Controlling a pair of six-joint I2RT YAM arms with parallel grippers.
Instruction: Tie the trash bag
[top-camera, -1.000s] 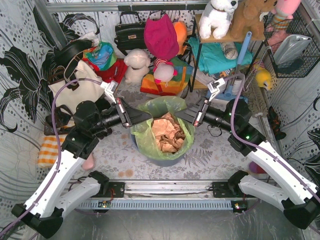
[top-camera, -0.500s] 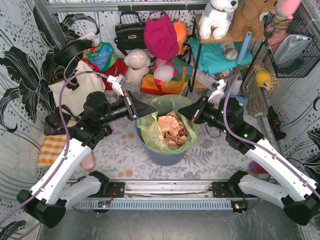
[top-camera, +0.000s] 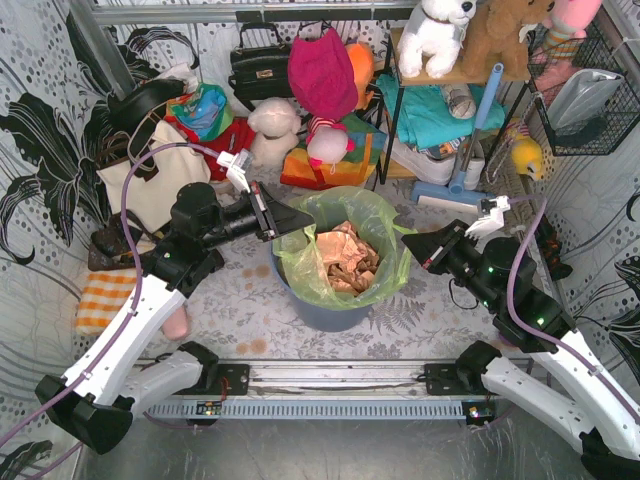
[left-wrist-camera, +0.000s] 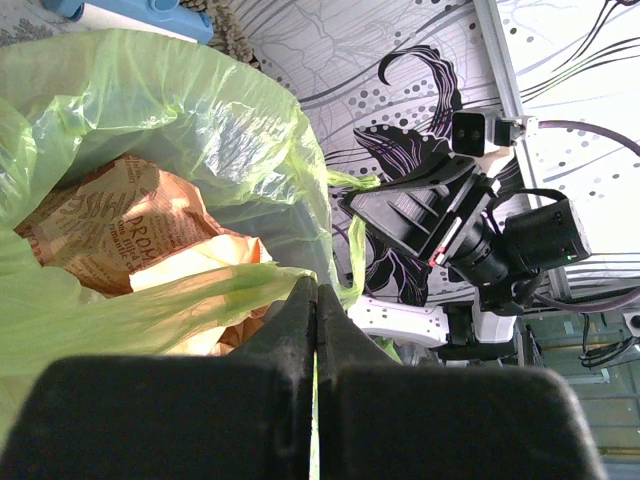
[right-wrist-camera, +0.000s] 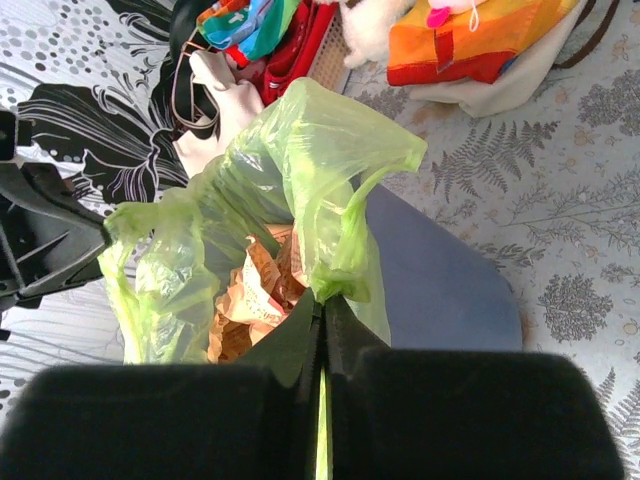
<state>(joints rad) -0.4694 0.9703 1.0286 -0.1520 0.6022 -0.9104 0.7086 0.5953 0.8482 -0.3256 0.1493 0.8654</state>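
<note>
Trash bag (top-camera: 296, 265) lines bin (top-camera: 330, 315); crumpled paper (top-camera: 345, 258) inside

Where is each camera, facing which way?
Top external: above, behind the bases, looking down on the lime-green translucent plastic trash bag in the round blue-grey bin; both arms show.
Left wrist: on the left gripper, facing the bag and right gripper.
Right wrist: on the right gripper, facing the bag and left gripper.
All share the bag.

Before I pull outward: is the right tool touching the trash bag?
Touching. The right wrist view shows the right tool shut on a fold of the trash bag, with green plastic caught between its closed jaws.
</note>
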